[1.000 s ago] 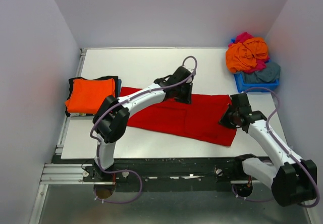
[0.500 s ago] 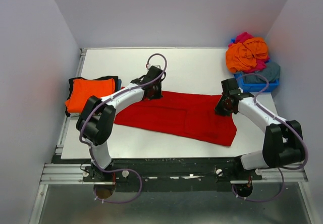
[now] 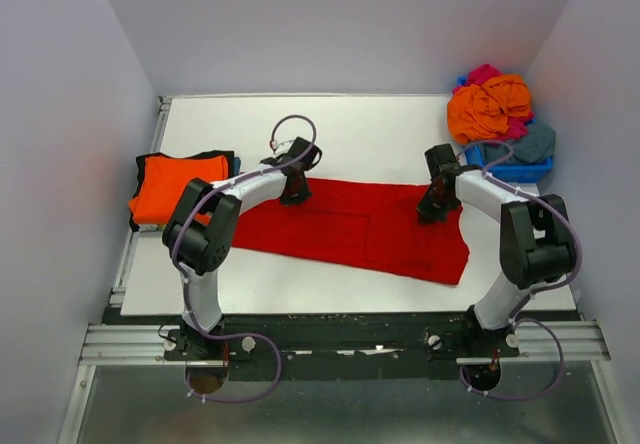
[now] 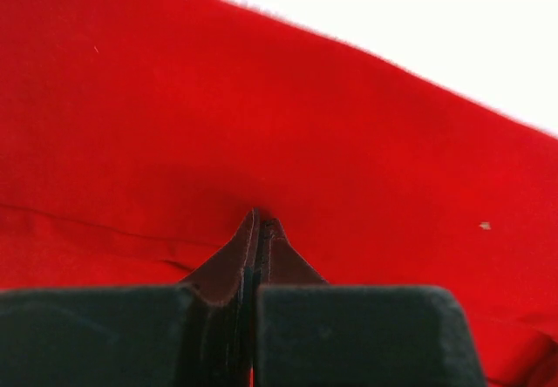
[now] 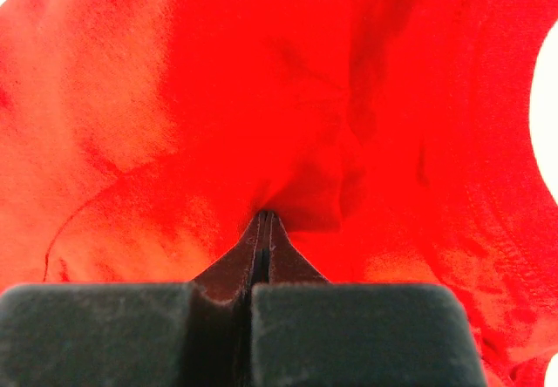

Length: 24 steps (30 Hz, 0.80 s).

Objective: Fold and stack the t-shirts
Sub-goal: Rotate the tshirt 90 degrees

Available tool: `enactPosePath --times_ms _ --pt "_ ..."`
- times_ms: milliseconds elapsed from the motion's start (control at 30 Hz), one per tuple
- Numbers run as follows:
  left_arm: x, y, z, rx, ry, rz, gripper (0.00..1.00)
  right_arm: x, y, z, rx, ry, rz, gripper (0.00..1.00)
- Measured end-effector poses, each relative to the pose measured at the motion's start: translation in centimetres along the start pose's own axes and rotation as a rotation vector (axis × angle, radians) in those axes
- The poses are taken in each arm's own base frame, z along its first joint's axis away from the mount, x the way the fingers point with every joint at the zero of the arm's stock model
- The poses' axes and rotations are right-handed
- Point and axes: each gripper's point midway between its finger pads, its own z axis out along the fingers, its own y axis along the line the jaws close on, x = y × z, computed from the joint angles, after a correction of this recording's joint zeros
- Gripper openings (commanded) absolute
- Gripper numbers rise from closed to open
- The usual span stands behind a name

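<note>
1. Top view: a red t-shirt (image 3: 350, 229) lies flat across the middle of a white counter (image 3: 360, 129), a long band running left to right, its right end nearer the arms.
2. Left pincer (image 3: 293, 192) sits on the shirt's far edge toward the left end. Right pincer (image 3: 430, 211) sits near the far edge at the right end, so the two are well apart.
3. Change in the last sec: the left arm slid left along the far edge from mid-shirt, and the right arm moved up a little from the right edge – both now bracket the cloth.
4. Left wrist view: left pincer (image 4: 259, 223) has its jaws pressed together, no gap, with the tips resting on flat red t-shirt (image 4: 349, 125).
5. Right wrist view: right pincer (image 5: 264, 219) is likewise fully closed, and the red t-shirt (image 5: 218, 82) puckers into folds right at its tips, so it looks like a firm pinch.
6. Meaning, as a judgement: both pincers are shut and down on the cloth, so opening them is prob. next. The fold itself isn't done yet.
7. Elsewhere: a folded orange t-shirt (image 3: 178, 188) rests on a black t-shirt (image 3: 222, 156) at the counter's left edge – the stack so far. At far right, a blue bin (image 3: 500, 171) holds a heap of t-shirts (image 3: 487, 107), unfolded.
</note>
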Motion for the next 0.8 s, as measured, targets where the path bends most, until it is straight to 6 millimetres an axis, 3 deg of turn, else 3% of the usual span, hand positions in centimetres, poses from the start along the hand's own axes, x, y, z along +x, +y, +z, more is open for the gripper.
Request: enactPosePath --times_ms 67,167,367,500,800 --pt "1.1 0.5 1.1 -0.025 0.033 -0.009 0.00 -0.4 0.6 0.2 0.009 0.010 -0.008 0.01" --pt "1.3 0.2 1.3 -0.016 0.036 -0.037 0.00 -1.2 1.9 0.6 0.037 0.002 -0.042 0.01" --pt "1.8 0.0 1.2 0.021 0.009 -0.102 0.00 -2.7 6.1 1.4 0.059 -0.011 -0.141 0.01" --pt "3.2 -0.8 0.5 0.058 -0.004 -0.138 0.00 -3.5 8.2 2.0 0.057 -0.007 -0.190 0.01" --pt "14.2 -6.4 -4.8 0.262 0.093 -0.228 0.00 -5.3 12.0 3.0 0.031 0.007 -0.281 0.01"
